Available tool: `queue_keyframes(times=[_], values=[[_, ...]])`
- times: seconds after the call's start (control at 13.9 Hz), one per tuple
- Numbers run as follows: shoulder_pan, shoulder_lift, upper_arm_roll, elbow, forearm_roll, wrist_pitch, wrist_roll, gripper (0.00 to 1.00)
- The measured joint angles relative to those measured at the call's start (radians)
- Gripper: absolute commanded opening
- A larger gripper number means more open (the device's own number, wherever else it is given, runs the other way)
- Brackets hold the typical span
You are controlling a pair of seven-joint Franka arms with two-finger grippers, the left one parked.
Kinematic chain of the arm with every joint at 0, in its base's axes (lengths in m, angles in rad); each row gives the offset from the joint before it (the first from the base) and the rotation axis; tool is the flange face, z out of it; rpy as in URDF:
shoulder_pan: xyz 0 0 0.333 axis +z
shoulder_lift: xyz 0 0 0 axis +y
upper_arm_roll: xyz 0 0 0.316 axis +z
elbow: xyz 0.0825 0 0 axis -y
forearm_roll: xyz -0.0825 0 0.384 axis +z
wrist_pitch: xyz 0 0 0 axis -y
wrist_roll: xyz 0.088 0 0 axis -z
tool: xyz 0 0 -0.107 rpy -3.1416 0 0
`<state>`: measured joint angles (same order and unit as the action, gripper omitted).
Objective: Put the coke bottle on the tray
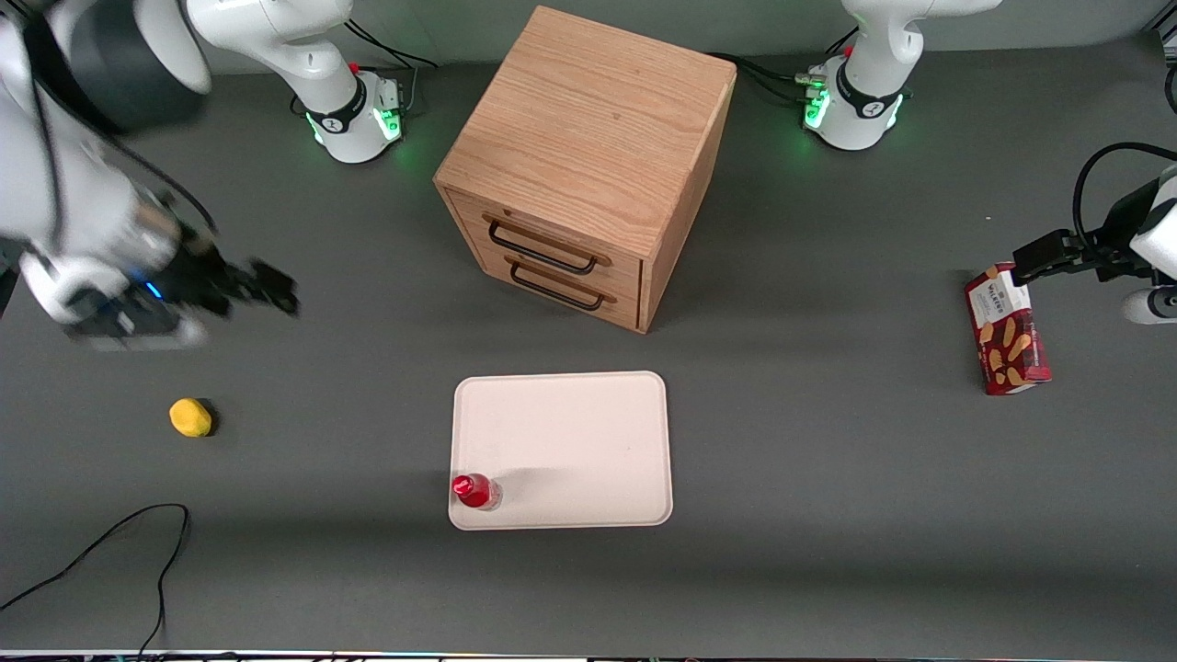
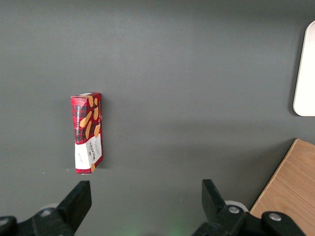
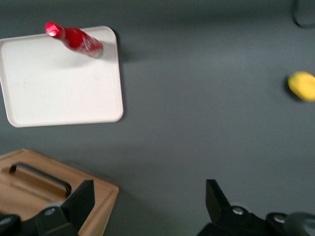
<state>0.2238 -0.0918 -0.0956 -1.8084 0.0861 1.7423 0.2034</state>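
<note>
The coke bottle (image 1: 475, 491) stands upright on the tray (image 1: 570, 441), in the tray's corner that is nearest to the front camera and toward the working arm's end of the counter. The tray lies flat near the middle of the counter, between the wooden drawer cabinet (image 1: 588, 156) and the counter edge nearest to the front camera.

The gripper (image 1: 262, 287) hangs above the counter toward the working arm's end, well apart from the tray and the bottle. Its fingers (image 3: 219, 199) are spread wide and nothing is between them.

A small yellow object (image 1: 190, 417) lies on the counter near the working arm's end, nearer to the front camera than the gripper. A red biscuit box (image 1: 1006, 329) lies toward the parked arm's end. A black cable (image 1: 119, 542) runs along the counter corner nearest to the front camera at the working arm's end.
</note>
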Motion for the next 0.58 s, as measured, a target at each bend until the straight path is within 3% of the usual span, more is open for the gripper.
queue_keyframes(times=[0.22,0.58], values=[[0.0,-0.14,-0.027,-0.104,-0.049,-0.065,0.0,1.0],[0.0,-0.148,-0.033,-0.1,-0.088,-0.077,0.001,1.0]])
